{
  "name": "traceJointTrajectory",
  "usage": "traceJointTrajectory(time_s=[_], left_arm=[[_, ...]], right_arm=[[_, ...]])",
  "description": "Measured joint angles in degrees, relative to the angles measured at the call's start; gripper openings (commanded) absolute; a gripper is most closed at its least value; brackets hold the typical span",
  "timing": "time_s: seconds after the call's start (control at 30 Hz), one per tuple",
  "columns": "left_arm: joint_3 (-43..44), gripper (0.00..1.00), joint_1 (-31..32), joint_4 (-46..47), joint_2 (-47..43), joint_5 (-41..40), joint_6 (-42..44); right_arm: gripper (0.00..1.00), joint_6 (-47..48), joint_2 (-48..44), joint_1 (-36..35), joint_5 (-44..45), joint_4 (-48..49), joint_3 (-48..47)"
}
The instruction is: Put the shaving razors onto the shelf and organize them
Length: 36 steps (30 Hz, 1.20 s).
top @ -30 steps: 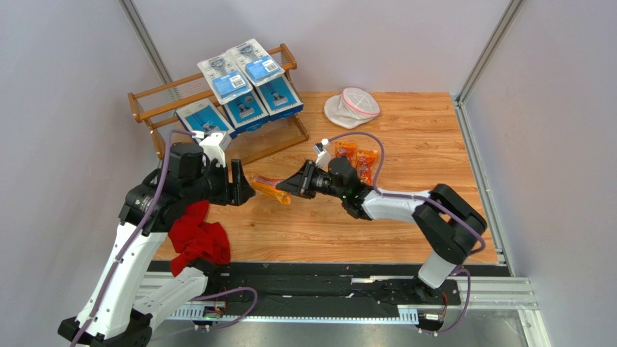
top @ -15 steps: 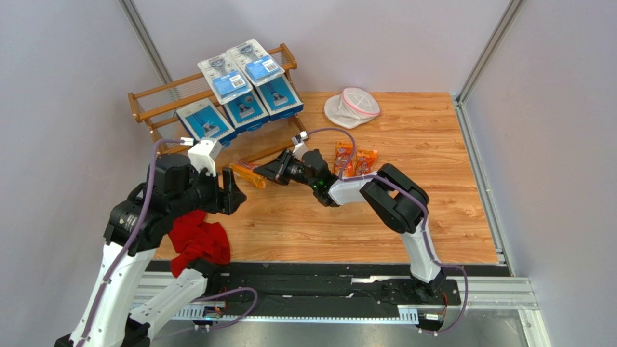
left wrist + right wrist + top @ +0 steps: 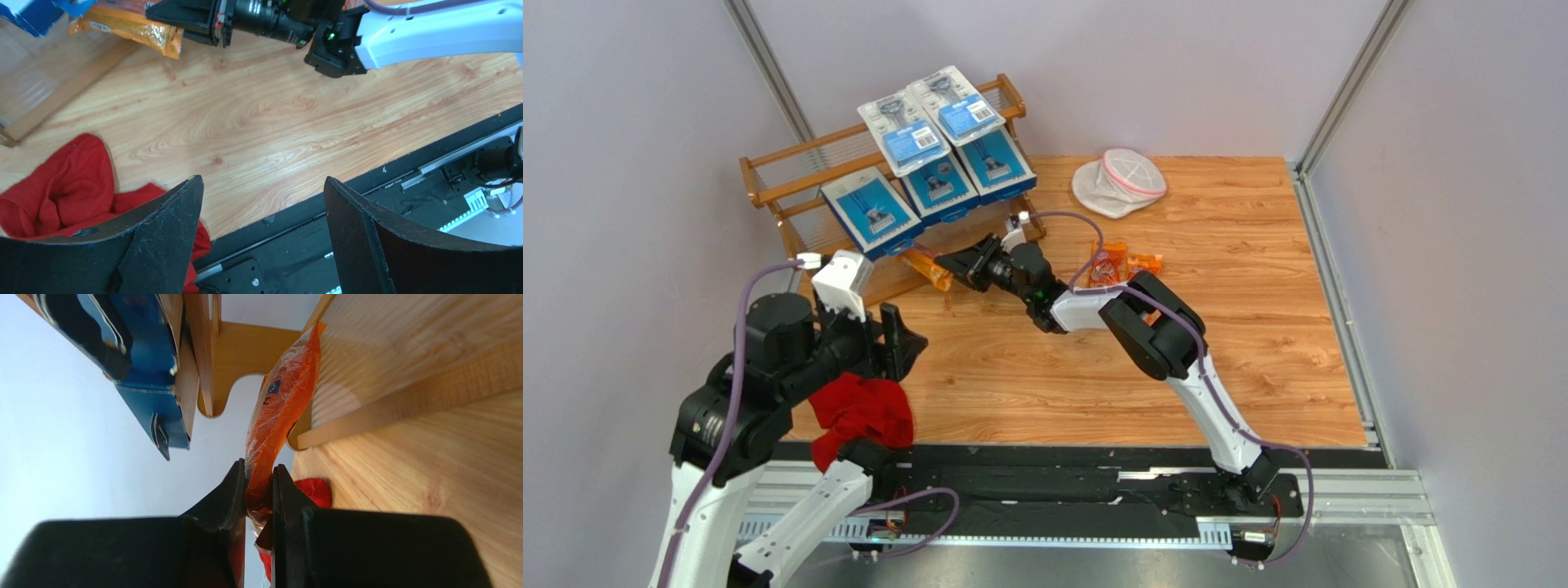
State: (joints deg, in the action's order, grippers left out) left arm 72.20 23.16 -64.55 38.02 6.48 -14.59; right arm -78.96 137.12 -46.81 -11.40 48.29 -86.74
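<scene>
My right gripper (image 3: 955,263) (image 3: 258,472) is shut on one end of a small orange bag (image 3: 925,266) (image 3: 280,401). The bag's far end pokes into the lower tier of the brown wooden shelf (image 3: 795,157) (image 3: 245,355). Three flat blue boxes (image 3: 938,184) lean above the shelf's lower tier. Two blister packs (image 3: 906,132) lie on top of it. Two more orange bags (image 3: 1124,263) lie on the table behind the right arm. My left gripper (image 3: 891,338) (image 3: 263,180) hangs open and empty above the table's front edge, beside the red cloth (image 3: 862,414).
A round white pouch with pink trim (image 3: 1118,181) lies at the back right of the table. The red cloth (image 3: 61,184) lies bunched at the front left edge. The black base rail (image 3: 368,202) runs along the near side.
The right arm has stretched left, carrying the orange bag from mid-table to the shelf's lower tier. The left arm has drawn back toward the front left, and its jaws have spread wider.
</scene>
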Motion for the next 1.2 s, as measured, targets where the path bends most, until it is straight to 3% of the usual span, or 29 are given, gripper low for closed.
traceJointTrajectory(time_s=[0.2,0.7,1.2], left_arm=[[0.0,0.84,0.0,1.4,-4.1,0.1,0.9],[6.4,0.84,0.0,-0.6,-4.8,2.7,1.2],[6.7,0.84,0.0,-1.3,-5.9,6.3,1.3]], right_arm=[[0.06,-1.1,2.5,-0.1,3.7,-2.6,-5.2],[0.11,-6.3,11.3,-4.5,13.7,-7.9,-14.8],[0.18,-10.3,15.5,-5.9,20.7,-9.5,-21.1]])
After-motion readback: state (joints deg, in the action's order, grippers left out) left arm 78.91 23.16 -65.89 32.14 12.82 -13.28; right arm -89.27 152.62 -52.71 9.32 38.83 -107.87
